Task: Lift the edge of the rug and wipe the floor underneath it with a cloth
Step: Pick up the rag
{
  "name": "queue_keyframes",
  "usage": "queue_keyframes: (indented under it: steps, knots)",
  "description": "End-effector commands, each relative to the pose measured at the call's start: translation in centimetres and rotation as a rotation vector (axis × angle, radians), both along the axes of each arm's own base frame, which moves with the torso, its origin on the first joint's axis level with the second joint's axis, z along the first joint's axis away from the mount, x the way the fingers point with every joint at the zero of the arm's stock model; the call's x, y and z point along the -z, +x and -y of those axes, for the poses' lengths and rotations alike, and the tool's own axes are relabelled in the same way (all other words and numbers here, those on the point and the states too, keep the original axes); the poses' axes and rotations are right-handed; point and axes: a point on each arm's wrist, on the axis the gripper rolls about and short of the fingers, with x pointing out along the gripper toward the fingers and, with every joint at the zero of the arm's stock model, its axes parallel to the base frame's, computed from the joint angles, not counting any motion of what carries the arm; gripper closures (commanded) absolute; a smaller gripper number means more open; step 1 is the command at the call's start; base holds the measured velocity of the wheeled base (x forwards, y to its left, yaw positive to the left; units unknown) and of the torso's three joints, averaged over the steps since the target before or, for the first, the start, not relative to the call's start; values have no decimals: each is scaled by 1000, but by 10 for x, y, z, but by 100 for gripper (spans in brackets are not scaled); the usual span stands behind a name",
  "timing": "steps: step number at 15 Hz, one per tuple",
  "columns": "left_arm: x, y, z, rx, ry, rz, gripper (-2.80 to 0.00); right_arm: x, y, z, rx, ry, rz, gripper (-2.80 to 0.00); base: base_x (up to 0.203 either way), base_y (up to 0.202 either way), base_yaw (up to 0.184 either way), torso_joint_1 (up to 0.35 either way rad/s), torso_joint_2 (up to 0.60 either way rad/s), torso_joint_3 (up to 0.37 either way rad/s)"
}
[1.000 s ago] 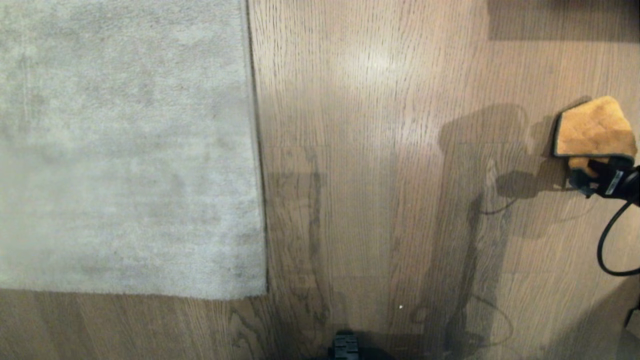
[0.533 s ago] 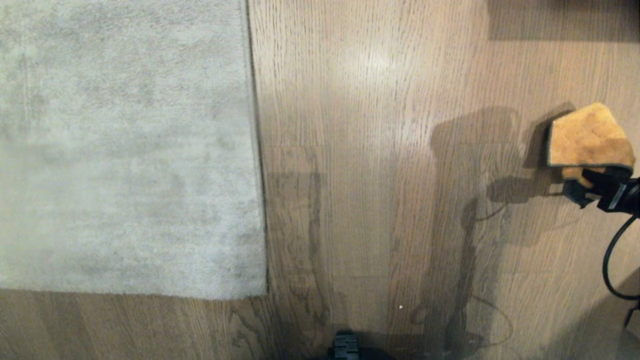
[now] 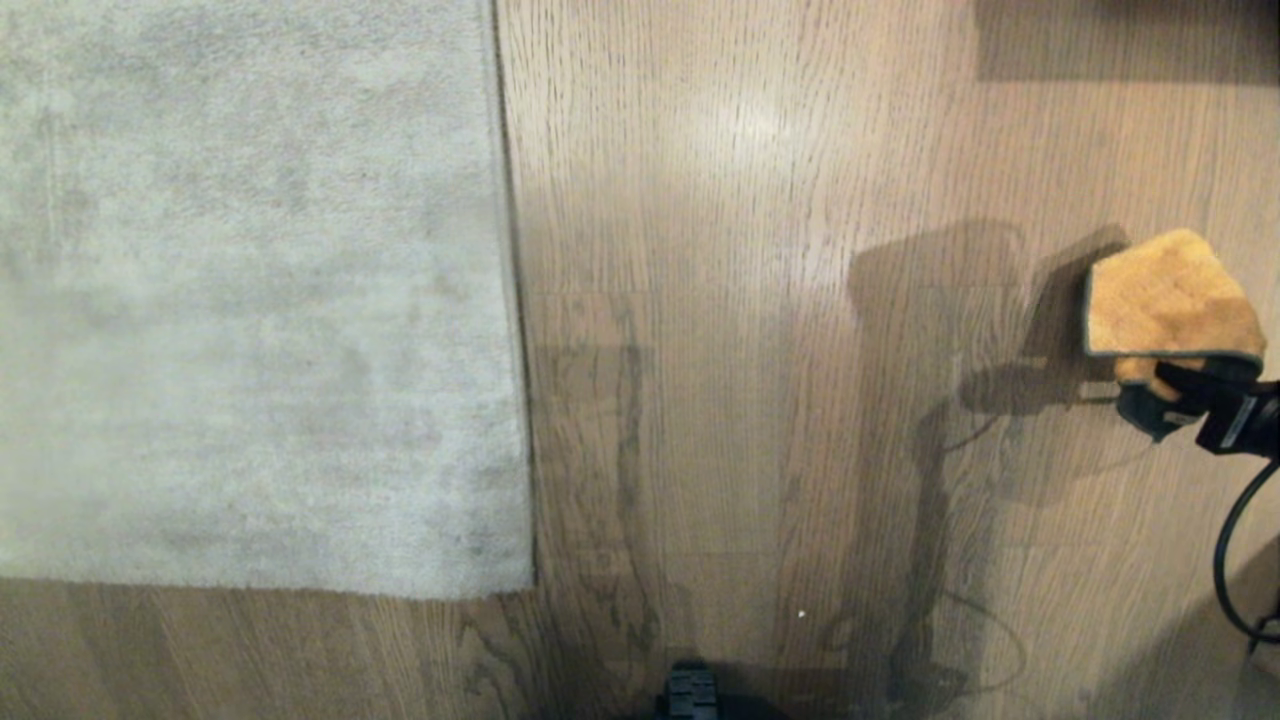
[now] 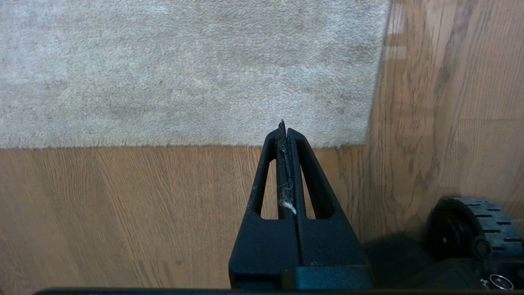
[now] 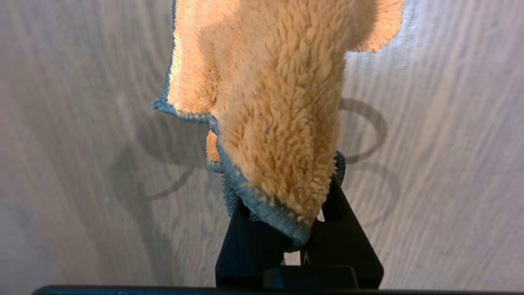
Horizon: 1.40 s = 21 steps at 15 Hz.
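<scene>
Cloth staged for wiping; rug flat.
Right gripper (image 3: 1165, 385) at 3 o'clock pinches the cloth (image 3: 1165, 295) above the floor (image 3: 750, 300); left gripper (image 4: 285, 128) pressed together, rug edge (image 3: 515, 300) not yet lifted.

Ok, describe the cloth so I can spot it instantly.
Start at the grey rug on the left and cross the wood floor to the far right. There the right tool pinches the cloth: fluffy orange, dark-trimmed, the only bright thing.

Floor (image 3: 760, 300): brown wood-grain planks, grain running up frame, darker streaks at lower centre. Soft bright glare patch (image 3: 745, 125) at upper centre. Dark rectangular shadow (image 3: 1125, 40) at upper right corner. Dim shading along bottom edge. No walls, windows, furniture in view.
</scene>
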Motion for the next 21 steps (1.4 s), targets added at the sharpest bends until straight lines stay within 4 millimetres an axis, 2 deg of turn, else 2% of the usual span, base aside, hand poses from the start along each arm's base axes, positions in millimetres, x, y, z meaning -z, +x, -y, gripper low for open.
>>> queue_keyframes:
  steps: [1,7,13,21]
  knots:
    - [0,0,0,0,0,1,0,-3,-5,-7,-23,-6,13,0,0,0,0,0,0,0]
    - [0,0,0,0,0,1,0,6,-20,-27,-75,-2,-11,0,0,0,0,0,0,0]
    - [0,0,0,0,0,1,0,17,-39,-34,-80,-23,-44,0,0,0,0,0,0,0]
    - [0,0,0,0,0,1,0,13,-52,-39,-79,-33,-19,0,0,0,0,0,0,0]
